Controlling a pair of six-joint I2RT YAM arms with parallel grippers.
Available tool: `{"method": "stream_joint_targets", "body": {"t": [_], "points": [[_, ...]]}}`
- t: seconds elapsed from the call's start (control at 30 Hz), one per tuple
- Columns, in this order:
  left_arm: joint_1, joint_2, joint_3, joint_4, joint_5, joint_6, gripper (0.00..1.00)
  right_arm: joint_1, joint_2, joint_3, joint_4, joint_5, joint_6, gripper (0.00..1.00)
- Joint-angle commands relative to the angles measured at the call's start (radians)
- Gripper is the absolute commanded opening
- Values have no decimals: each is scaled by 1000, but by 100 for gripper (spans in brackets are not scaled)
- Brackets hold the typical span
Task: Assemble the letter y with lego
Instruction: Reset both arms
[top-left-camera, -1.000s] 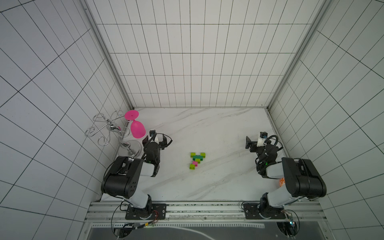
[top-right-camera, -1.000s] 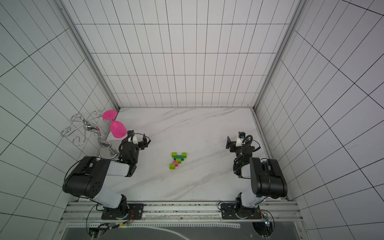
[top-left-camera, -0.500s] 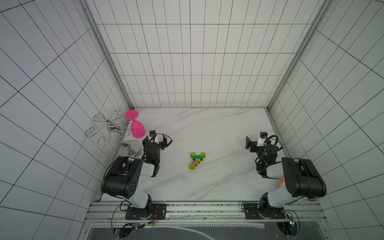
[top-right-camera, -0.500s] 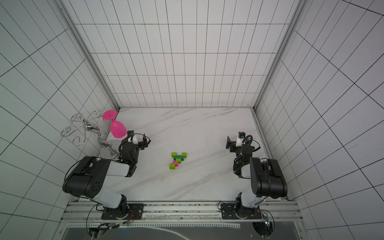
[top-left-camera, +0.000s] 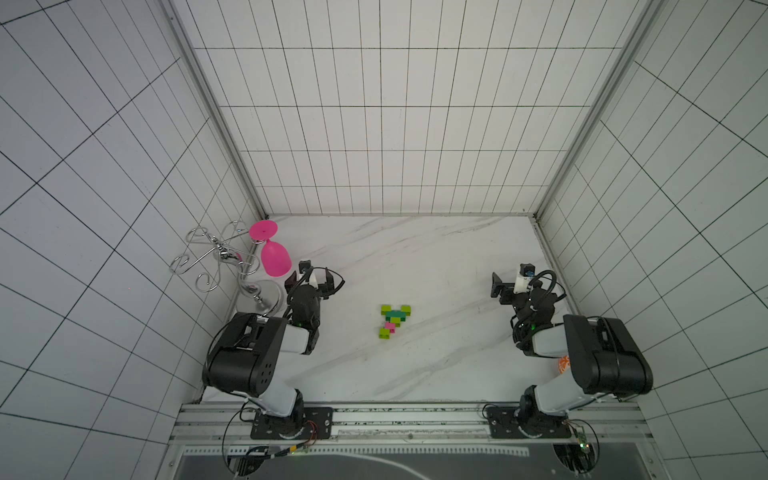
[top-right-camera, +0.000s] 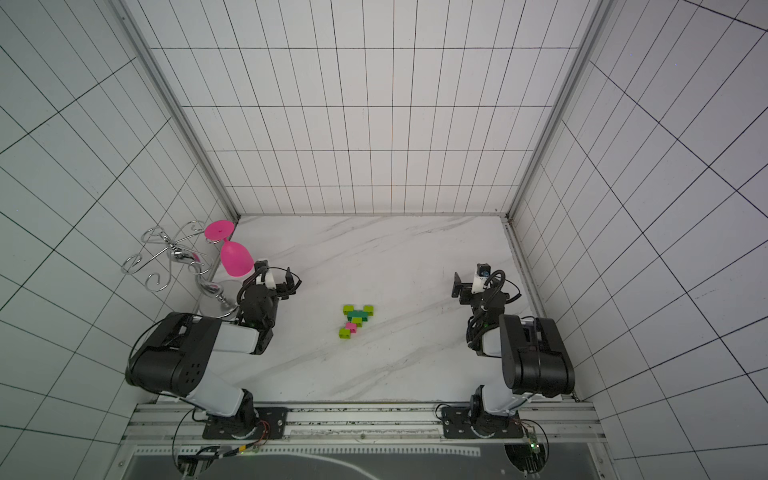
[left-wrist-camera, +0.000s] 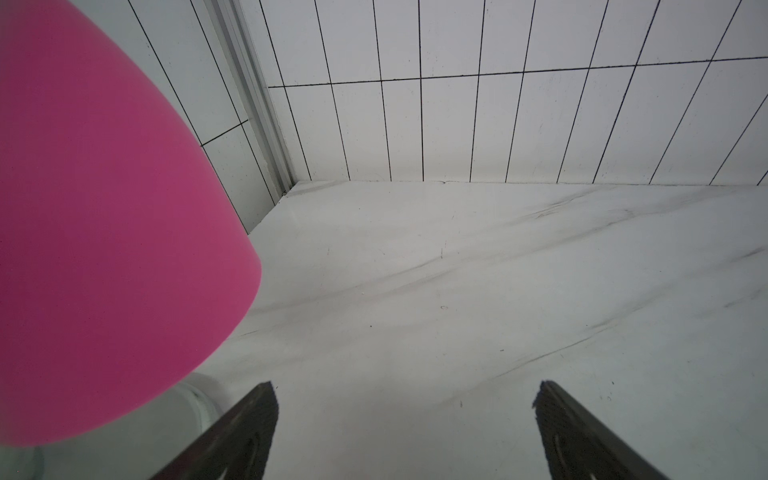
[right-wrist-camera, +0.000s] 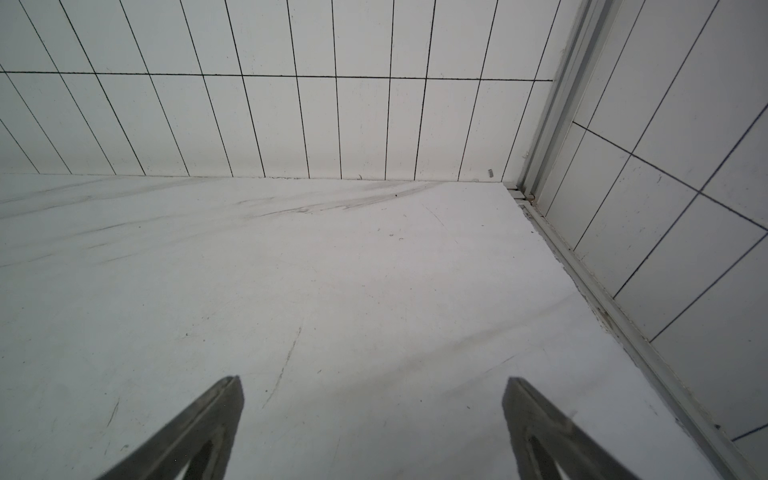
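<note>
The lego bricks lie joined as a small letter y (top-left-camera: 393, 321) (top-right-camera: 355, 321) in the middle of the marble table: two lime tips, a dark green crossbar, then a pink and a lime brick as the stem. My left gripper (top-left-camera: 311, 279) (top-right-camera: 276, 279) (left-wrist-camera: 405, 399) is folded back at the left, well apart from the bricks, open and empty. Over at the right my right gripper (top-left-camera: 508, 286) (top-right-camera: 468, 285) (right-wrist-camera: 372, 395) is also folded back, open with nothing between its fingers. Neither wrist view shows the bricks.
A pink goblet (top-left-camera: 272, 253) (top-right-camera: 235, 257) (left-wrist-camera: 104, 232) hangs upside down on a chrome wire rack (top-left-camera: 216, 259) (top-right-camera: 174, 257) at the left wall, close to my left gripper. Tiled walls enclose the table. An orange item (top-left-camera: 563, 365) sits behind my right arm.
The right gripper's jaws have not moved; both arms and the bricks have stayed where they were.
</note>
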Motion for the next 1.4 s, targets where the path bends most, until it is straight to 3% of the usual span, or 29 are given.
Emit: {"method": "stream_joint_targets", "body": {"t": [0.0,0.27,0.33,0.4,0.6,0.67,0.73,0.8,0.87,0.9,0.97,1.07,1.2,1.37], "points": [[43,22,-33,137,-95,7,76,-53,-91,-205,334,161,98,99],[68,179,-34,292,-331,155,80,-199,-116,-415,613,316,154,99],[82,212,-58,357,-359,162,90,-231,-141,-510,760,354,155,100],[83,262,-112,503,-398,178,94,-269,-160,-563,859,365,150,99],[76,467,-201,913,-366,265,98,-310,-67,-629,1065,352,53,99],[77,474,-190,910,-362,298,98,-331,-15,-690,1228,307,50,99],[86,477,-189,904,-371,281,97,-335,-20,-681,1207,279,-7,99],[96,563,-235,1080,-365,286,97,-352,25,-709,1311,273,7,100],[86,653,-240,1206,-297,346,98,-371,117,-779,1550,292,51,99],[72,687,-226,1211,-278,374,98,-377,130,-799,1594,300,62,100],[27,726,-183,1180,-281,435,98,-374,92,-762,1459,346,61,100],[15,674,-104,950,-304,415,98,-370,101,-755,1450,403,78,100],[5,691,-158,1092,-293,447,98,-368,104,-761,1473,420,81,100],[0,701,-131,1051,-321,435,98,-368,103,-775,1500,410,78,100]]}}
